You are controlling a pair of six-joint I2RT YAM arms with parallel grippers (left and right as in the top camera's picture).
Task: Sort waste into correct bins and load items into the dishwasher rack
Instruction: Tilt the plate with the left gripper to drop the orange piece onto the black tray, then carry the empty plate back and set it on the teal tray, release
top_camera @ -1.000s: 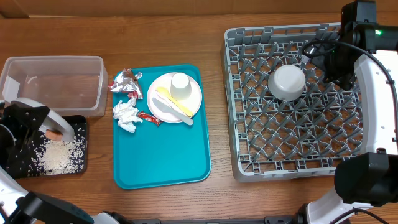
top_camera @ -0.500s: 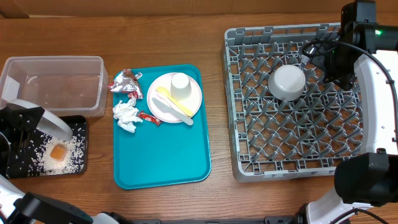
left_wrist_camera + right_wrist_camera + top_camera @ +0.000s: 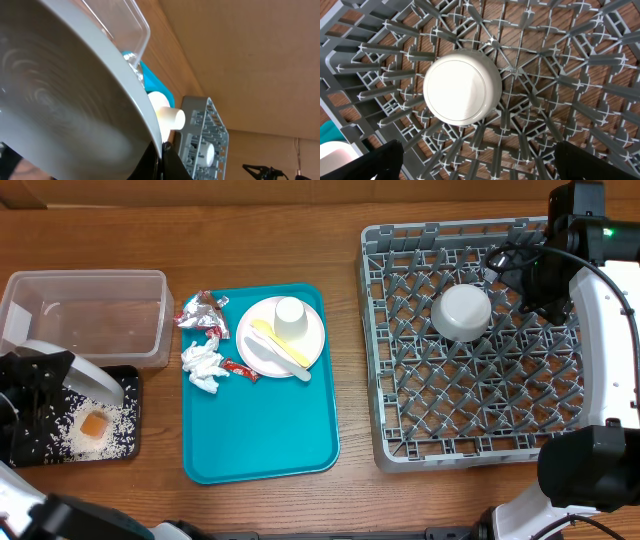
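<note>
While tilted over the black tray point(image 3: 130, 377), plate point(image 3: 90, 377) hangs.
Left claw point(image 3: 45, 382) pinches it; right claw point(image 3: 530, 277) gapes empty above bowl point(image 3: 461, 312).

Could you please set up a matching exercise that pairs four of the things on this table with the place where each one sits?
Things:
1. small white bowl
2. white cup
3. orange food cube
4. foil wrapper

Places:
A. in the black tray
B. in the dishwasher rack
C. directly on the teal tray
D. on the white plate

Pairs: 1-B, 2-D, 3-A, 4-C
</note>
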